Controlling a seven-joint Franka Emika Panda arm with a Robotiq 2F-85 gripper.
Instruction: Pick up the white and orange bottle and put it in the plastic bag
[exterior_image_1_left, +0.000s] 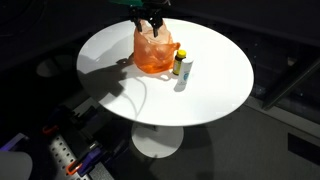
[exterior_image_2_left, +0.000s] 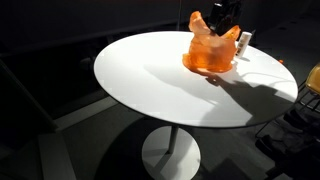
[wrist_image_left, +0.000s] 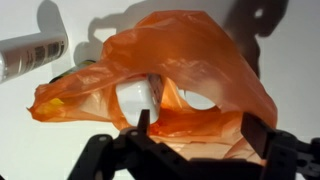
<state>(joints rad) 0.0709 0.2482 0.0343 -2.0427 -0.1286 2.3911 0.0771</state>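
Observation:
An orange plastic bag (exterior_image_1_left: 155, 52) sits crumpled on the round white table in both exterior views (exterior_image_2_left: 210, 52). In the wrist view the bag (wrist_image_left: 190, 60) fills the frame, and a white object with an orange tint (wrist_image_left: 135, 100) shows inside its mouth; I cannot tell whether it is the white and orange bottle. My gripper (exterior_image_1_left: 152, 22) hangs just above the bag, also in an exterior view (exterior_image_2_left: 225, 15). Its fingers (wrist_image_left: 198, 128) are spread apart at the bag's top with orange plastic between them.
A bottle with a yellow cap (exterior_image_1_left: 182, 66) stands upright beside the bag; it also shows in an exterior view (exterior_image_2_left: 246, 40) and in the wrist view (wrist_image_left: 30, 55). The table (exterior_image_1_left: 210, 85) has a pedestal base. Dark clutter lies on the floor around it.

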